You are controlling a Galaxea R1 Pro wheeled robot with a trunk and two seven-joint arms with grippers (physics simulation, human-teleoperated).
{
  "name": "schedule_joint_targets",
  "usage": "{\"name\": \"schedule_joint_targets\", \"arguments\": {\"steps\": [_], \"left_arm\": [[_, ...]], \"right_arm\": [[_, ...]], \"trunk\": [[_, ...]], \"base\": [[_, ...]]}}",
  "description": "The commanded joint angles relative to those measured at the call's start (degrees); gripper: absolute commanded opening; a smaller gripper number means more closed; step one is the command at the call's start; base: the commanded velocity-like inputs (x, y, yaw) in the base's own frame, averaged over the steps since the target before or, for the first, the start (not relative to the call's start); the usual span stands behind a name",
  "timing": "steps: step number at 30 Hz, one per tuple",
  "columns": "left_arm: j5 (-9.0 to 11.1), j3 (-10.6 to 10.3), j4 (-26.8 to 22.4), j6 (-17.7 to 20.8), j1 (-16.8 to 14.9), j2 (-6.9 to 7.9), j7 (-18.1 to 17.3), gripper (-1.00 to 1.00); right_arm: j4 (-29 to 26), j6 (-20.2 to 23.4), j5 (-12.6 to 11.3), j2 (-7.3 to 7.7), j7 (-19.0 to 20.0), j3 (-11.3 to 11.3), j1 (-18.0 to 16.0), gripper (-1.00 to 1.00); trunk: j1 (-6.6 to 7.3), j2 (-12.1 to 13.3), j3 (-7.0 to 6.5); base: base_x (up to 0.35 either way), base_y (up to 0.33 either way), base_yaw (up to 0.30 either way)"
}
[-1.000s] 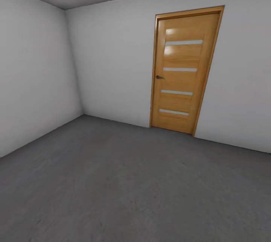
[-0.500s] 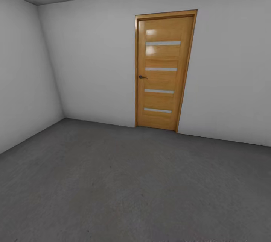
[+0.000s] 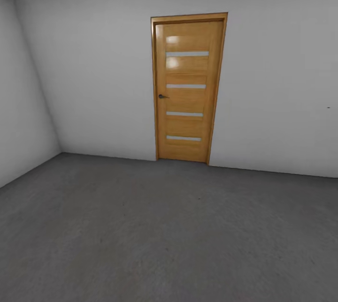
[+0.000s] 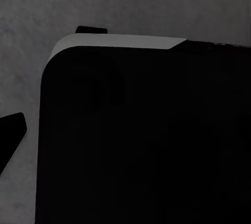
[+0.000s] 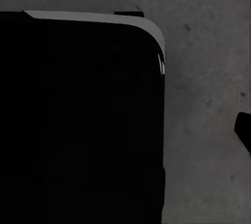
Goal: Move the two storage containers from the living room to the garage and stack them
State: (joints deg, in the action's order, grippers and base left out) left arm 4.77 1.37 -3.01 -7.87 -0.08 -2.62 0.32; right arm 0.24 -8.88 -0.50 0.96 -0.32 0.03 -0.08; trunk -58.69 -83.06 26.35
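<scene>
Garage (image 3: 281,81): closed wooden door (image 3: 187,88) stood in pale wall; mottled concrete floor (image 3: 164,236) stretched before it. Grip of both end effectors could not be told.

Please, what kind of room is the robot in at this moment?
Probably a garage or a bare utility room. The rough, mottled dark grey concrete floor, the plain pale grey walls without furniture, and a single closed light-brown wooden door with four narrow glass strips suggest this.

A closed wooden door (image 3: 187,88) with four pale glass strips and a dark handle (image 3: 162,96) stands in the white wall (image 3: 277,81).
</scene>
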Motion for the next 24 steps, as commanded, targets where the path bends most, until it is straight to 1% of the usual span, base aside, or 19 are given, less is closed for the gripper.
{"name": "schedule_joint_targets", "arguments": {"steps": [1, 24], "left_arm": [[0.5, 0.1, 0.0, -0.1, 0.0, -0.02, 0.1, 1.00], [0.5, 0.0, 0.2, 0.0, 0.0, 0.02, 0.2, 1.00]], "right_arm": [[0.0, -0.2, -0.1, 0.00, 0.0, 0.0, 0.0, 1.00], [0.3, -0.3, 0.0, 0.01, -0.1, 0.1, 0.0, 1.00]], "trunk": [[-0.03, 0.0, 0.04], [-0.03, 0.0, 0.04]], "base": [[0.313, 0.000, -0.012], [0.321, 0.000, -0.001]]}}
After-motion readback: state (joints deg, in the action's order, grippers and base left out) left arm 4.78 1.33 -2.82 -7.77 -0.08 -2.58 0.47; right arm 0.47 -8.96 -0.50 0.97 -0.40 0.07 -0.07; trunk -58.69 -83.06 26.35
